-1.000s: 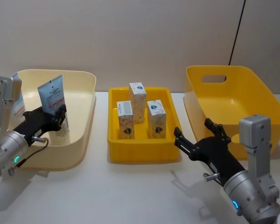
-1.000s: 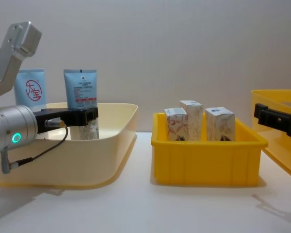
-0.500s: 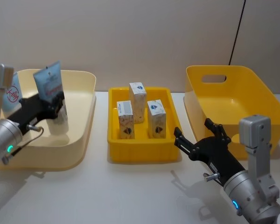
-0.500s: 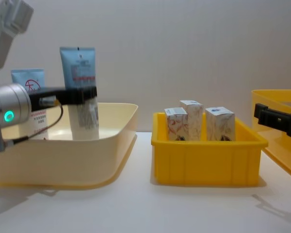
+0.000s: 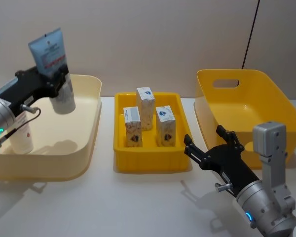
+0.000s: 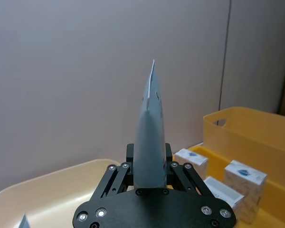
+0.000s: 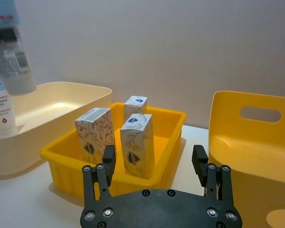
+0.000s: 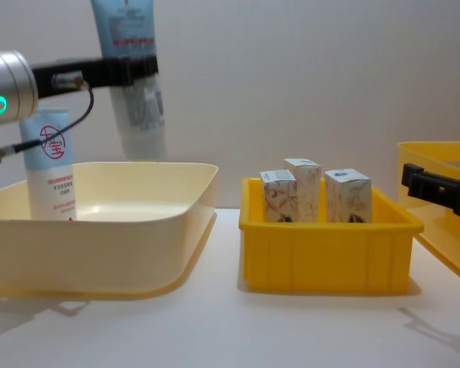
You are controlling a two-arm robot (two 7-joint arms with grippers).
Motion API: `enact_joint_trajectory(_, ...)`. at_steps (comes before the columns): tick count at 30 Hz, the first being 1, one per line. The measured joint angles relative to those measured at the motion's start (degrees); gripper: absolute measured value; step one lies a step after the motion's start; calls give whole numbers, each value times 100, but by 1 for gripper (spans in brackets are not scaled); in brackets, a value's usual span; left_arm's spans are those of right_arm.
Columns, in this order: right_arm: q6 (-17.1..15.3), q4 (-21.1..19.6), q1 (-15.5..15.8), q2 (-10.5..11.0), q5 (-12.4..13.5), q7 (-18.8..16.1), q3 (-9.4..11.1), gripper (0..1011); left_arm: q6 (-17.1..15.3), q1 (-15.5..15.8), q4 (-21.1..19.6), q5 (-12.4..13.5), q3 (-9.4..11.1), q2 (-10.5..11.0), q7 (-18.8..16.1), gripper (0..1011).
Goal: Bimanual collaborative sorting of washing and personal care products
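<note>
Nearest to me, the right gripper [image 5: 205, 139] waits low over the table [image 5: 138, 207], between the tray [image 5: 150, 165] and the big yellow bin [image 5: 246, 106]. Its fingers are spread wide and it holds nothing. Farther back on the other side, the left gripper [image 5: 56, 81] is closed tight around the middle of a tube [image 5: 49, 49]. I think the biggest danger is that the tube slips or bends, because it is soft and only pinched at one spot. If the arm swings fast toward the other side, the tube may wobble loose and drop. Its bottom end hangs low, so it might bump the tub [image 5: 96, 106] rim or knock the boxes [image 5: 144, 106] standing in the tray if it travels across too low. If the two grippers are meant to pass it between them, the open one could grab at a bad spot and squash it, or miss it. The tube stands nearly straight up in the left gripper, flat crimped end on top and round end at the bottom. The fingers press on both flat sides, with about half the tube above them and half below. It hangs in the air over the tub, well clear of the rim. A red-logo tube [image 5: 20, 133] stands inside the tub, just behind and below the arm, touching neither gripper.
</note>
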State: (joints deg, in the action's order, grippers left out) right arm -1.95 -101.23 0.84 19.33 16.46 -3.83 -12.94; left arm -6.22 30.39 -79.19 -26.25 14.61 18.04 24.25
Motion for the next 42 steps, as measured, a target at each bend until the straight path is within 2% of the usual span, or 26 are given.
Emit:
enact_joint_trajectory(12, 0, 0, 0, 0, 0, 0, 0, 1001, 4, 148, -262, -309, 160, 20, 544, 300)
enact_joint_trajectory(25, 0, 0, 0, 0, 0, 0, 0, 1001, -107, 263, -268, -635, 552, -104, 1208, 300)
enact_joint_trajectory(28, 0, 0, 0, 0, 0, 0, 0, 1001, -140, 289, -213, -718, 703, -168, 1403, 300)
enact_joint_trajectory(34, 0, 0, 0, 0, 0, 0, 0, 1001, -164, 303, -132, -823, 932, -276, 1671, 300)
enact_joint_trajectory(42, 0, 0, 0, 0, 0, 0, 0, 1001, -159, 281, -112, -919, 1108, -341, 1890, 300)
